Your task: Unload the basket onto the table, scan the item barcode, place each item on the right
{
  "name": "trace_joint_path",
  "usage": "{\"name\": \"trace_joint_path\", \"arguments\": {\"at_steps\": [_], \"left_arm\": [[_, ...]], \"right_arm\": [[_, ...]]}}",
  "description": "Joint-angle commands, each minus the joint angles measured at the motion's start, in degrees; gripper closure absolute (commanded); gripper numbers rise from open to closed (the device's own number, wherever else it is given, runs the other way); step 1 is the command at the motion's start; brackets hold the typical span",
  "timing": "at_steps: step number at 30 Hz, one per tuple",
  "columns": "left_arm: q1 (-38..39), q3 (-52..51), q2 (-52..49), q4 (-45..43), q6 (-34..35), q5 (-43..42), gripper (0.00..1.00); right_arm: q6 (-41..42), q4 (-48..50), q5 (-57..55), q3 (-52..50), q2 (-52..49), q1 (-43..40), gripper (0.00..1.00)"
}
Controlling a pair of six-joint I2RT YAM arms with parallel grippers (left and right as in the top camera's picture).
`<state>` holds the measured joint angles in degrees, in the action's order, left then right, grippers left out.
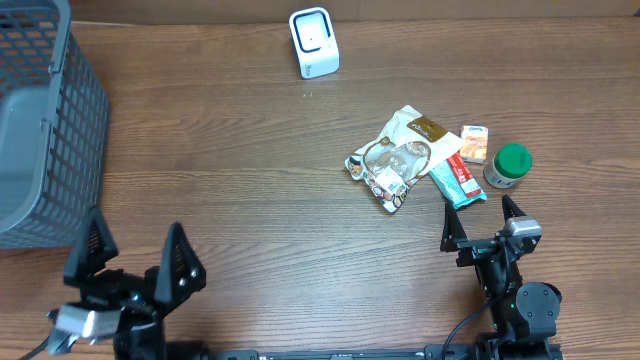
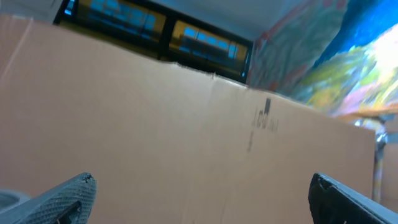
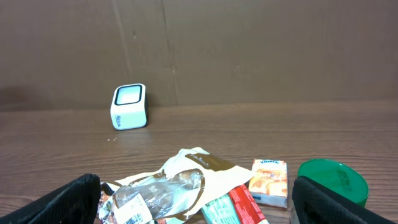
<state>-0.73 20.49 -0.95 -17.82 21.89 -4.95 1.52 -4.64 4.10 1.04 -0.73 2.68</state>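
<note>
1. Overhead: left gripper (image 1: pixel 137 240) and right gripper (image 1: pixel 479 212) gape wide and empty at the near edge; bag (image 1: pixel 400 160) lies just beyond the right one, scanner (image 1: pixel 314 42) far.
2. Left wrist: spread fingers (image 2: pixel 56 199) face cardboard (image 2: pixel 186 124).
3. Right wrist: spread fingers frame the bag.

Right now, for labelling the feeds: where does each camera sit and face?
Overhead: above the table, looking down; left gripper and right gripper open at bottom.
Left wrist: on left arm, facing cardboard; own fingers low.
Right wrist: low over table, facing scanner; own fingers low.
Shared: overhead and right wrist show scanner, snack bag.
</note>
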Motion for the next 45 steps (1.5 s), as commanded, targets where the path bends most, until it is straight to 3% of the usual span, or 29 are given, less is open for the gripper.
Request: {"name": "trace_joint_path", "arguments": {"at_steps": [1,11,17,27,31,45], "left_arm": [[0.5,-4.5,0.7,-0.9,-2.0,-1.0,0.00],[0.5,-15.8,0.7,-0.8,-2.3,1.0,0.00],[0.5,-20.3,0.7,1.8,-6.8,0.9,0.00],[0.5,-20.2,0.8,22.0,-18.5,0.9,0.00],[0.5,-20.2,0.8,22.1,-21.4,1.1,0.00],[0.4,-20.2,0.7,22.1,-21.5,1.1,0.00]], "right_arm": [[0.4,0.2,-0.1,-0.6,0.6,0.2,0.00],[0.4,0.2,-0.1,-0.6,0.6,0.2,0.00],[0.4,0.2,-0.1,-0.6,0.6,0.2,0.00],[0.4,0.2,-0.1,-0.6,0.6,0.2,0.00],[0.4,0.2,-0.1,-0.6,0.6,0.2,0.00],[0.4,0.2,-0.1,-0.6,0.6,0.2,0.00]]}}
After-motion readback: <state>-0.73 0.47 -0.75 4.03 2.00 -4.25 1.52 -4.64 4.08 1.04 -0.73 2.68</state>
